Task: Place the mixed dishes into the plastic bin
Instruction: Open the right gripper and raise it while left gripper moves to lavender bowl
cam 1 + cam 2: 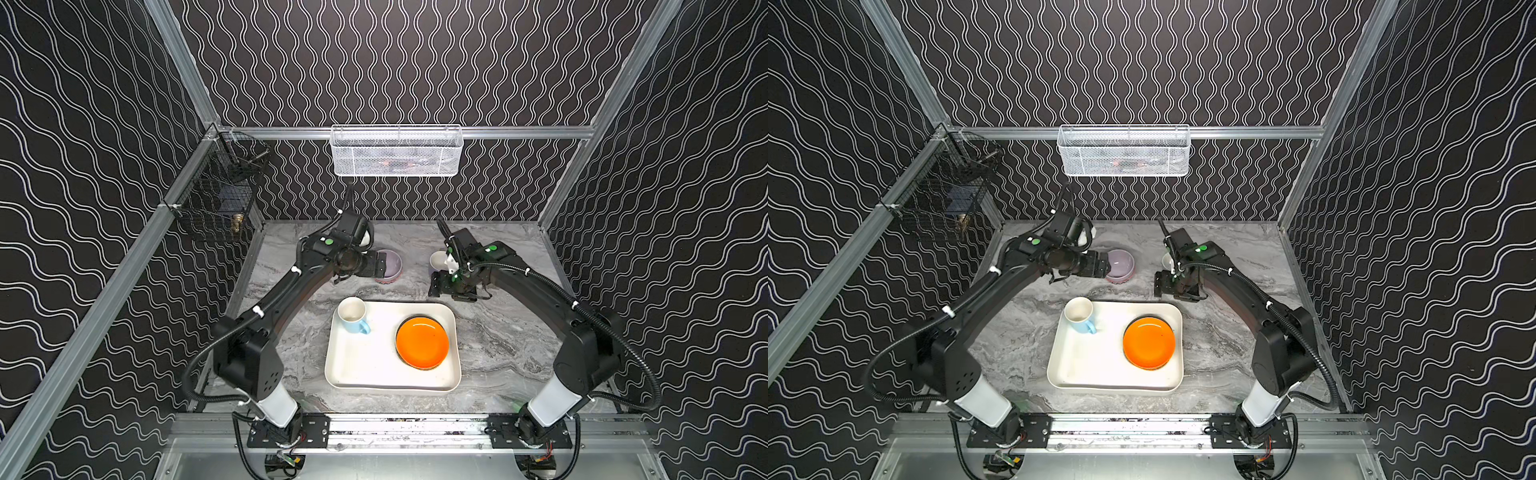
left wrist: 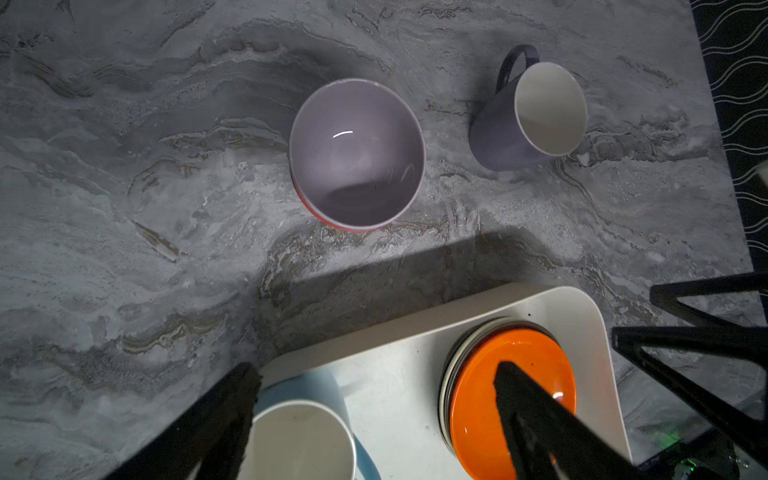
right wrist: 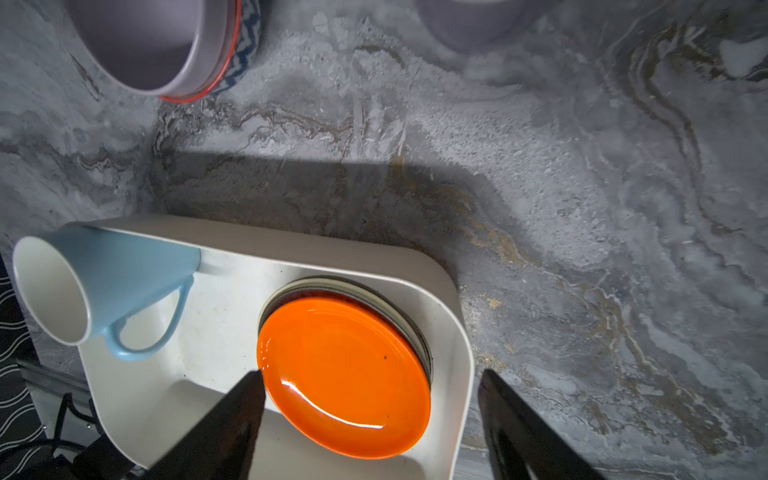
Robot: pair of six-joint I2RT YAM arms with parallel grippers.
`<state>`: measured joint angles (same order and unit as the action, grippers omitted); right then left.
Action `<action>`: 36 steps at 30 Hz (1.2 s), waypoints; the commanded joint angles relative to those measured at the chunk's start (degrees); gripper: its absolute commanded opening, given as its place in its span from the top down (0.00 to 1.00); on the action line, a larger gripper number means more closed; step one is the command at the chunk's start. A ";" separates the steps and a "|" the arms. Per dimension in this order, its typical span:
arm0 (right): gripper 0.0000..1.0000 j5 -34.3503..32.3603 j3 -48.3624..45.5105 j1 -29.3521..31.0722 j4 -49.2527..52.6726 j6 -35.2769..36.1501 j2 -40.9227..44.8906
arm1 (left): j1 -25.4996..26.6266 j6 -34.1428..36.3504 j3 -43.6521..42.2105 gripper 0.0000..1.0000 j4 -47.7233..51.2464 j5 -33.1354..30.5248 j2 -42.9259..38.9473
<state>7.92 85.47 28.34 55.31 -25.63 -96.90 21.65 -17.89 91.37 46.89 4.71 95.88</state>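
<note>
Hovering released and empty, the left gripper (image 2: 374,370) has the lavender bowl (image 2: 355,153) just ahead of its spread jaws — we see it nested in the red-orange patterned bowl (image 3: 245,45) on the table (image 2: 124,208), beyond the plastic bin (image 1: 361,365). We mark the right gripper (image 3: 372,374) released too, empty, between the lavender-grey mug (image 2: 511,133) and the bin's far right corner. Inside the cream-white bin: light blue mug (image 1: 353,320) at the far left corner, glossy orange plate (image 1: 422,343) topping a stack (image 3: 390,303) — dark and pale rims below.
</note>
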 commanded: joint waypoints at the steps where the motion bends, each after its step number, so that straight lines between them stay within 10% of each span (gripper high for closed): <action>1: 0.18 0.85 1.89 -1.78 1.14 1.57 -0.87 | -0.13 0.56 2.69 0.12 -1.41 -2.29 4.13; 36: 0.12 6.33 5.79 -12.58 5.15 7.62 -1.30 | -1.24 -0.91 15.04 0.36 -3.78 -7.34 27.82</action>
<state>14.04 91.22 16.16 58.59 -18.85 -98.63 20.58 -18.11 105.78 43.97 -2.72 123.24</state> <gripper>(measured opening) 0.885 0.646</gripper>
